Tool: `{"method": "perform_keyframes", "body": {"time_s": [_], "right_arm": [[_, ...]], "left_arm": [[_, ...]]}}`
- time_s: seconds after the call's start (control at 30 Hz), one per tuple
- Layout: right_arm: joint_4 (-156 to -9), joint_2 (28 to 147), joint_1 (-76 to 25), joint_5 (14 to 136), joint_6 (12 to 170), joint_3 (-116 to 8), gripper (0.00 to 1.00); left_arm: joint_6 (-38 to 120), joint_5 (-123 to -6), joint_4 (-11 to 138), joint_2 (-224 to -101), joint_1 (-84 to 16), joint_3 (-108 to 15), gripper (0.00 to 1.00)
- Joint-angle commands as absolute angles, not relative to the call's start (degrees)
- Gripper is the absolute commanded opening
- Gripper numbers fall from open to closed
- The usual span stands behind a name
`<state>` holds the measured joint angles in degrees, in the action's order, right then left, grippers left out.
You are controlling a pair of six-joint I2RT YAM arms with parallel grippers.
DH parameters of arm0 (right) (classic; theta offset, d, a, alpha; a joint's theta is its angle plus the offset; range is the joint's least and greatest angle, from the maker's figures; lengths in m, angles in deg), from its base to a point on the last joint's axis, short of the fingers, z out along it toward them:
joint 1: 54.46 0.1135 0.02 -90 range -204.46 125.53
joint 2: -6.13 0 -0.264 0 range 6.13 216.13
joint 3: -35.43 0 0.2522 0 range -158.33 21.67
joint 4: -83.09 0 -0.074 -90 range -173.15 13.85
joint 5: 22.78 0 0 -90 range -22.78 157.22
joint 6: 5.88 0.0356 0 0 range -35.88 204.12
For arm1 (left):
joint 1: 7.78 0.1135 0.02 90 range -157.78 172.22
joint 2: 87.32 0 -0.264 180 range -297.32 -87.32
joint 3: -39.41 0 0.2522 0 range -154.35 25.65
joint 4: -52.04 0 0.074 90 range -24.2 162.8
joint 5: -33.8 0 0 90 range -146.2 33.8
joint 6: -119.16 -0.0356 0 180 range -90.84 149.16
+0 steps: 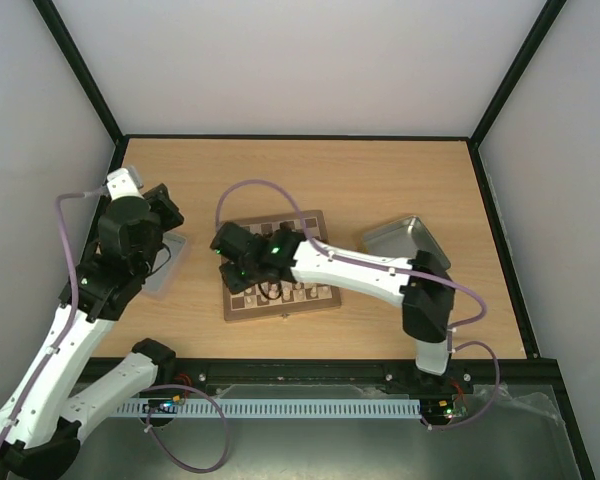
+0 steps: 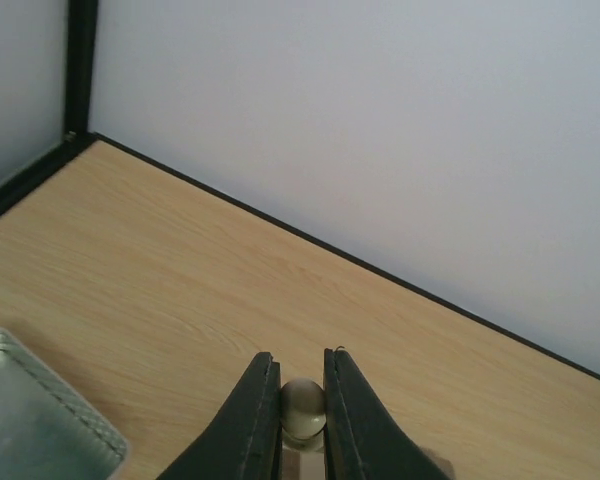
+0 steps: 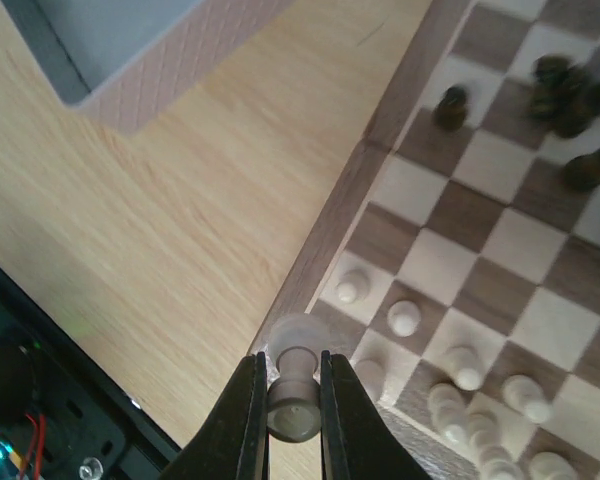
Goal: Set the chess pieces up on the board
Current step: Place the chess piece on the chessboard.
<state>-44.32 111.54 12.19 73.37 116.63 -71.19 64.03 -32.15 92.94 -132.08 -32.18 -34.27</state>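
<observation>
Two pale chess pieces (image 2: pixel 302 412) (image 3: pixel 292 412): left gripper (image 2: pixel 302 365) clamps one, right gripper (image 3: pixel 290 358) the other.
One board (image 3: pixel 325 245) between a plastic bin and a metal tray (image 1: pixel 165 268) (image 1: pixel 400 236).

The board (image 3: pixel 460 215) is checkered dark brown and cream inside a brown wood border. Some chess pieces are cream (image 3: pixel 405 318), others dark brown (image 3: pixel 452 108). The black left claw (image 2: pixel 302 368) pinches a cream piece (image 2: pixel 302 410), and the black right claw (image 3: pixel 293 365) a pale piece (image 3: pixel 292 410). The counter (image 2: pixel 180 300) is pale, fine-grained wood. The tray (image 1: pixel 398 236) is dull grey, the arms (image 1: pixel 340 268) white and black, the cable (image 1: pixel 250 185) lilac.
</observation>
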Motion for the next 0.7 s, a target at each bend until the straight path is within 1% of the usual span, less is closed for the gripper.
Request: {"method": "perform_keyframes", "body": {"time_s": [0.0,0.17,0.33,0.67], "right_arm": [[-36.3,116.8,15.0,71.5,113.4,-76.9,0.04],[-34.3,122.6,16.2,71.4,112.6,-80.7,0.04],[-32.7,126.9,16.9,70.9,112.0,-83.5,0.05],[-30.1,129.9,17.1,69.3,111.0,-84.5,0.07]], "left_arm": [[62.5,-22.5,96.5,-130.4,-31.9,-36.6,0.05],[61.9,-18.4,96.4,-128.0,-31.8,-37.4,0.06],[61.4,-17.5,96.4,-127.1,-31.8,-37.7,0.06],[61.8,-18.0,96.6,-127.3,-31.8,-37.3,0.06]]}}
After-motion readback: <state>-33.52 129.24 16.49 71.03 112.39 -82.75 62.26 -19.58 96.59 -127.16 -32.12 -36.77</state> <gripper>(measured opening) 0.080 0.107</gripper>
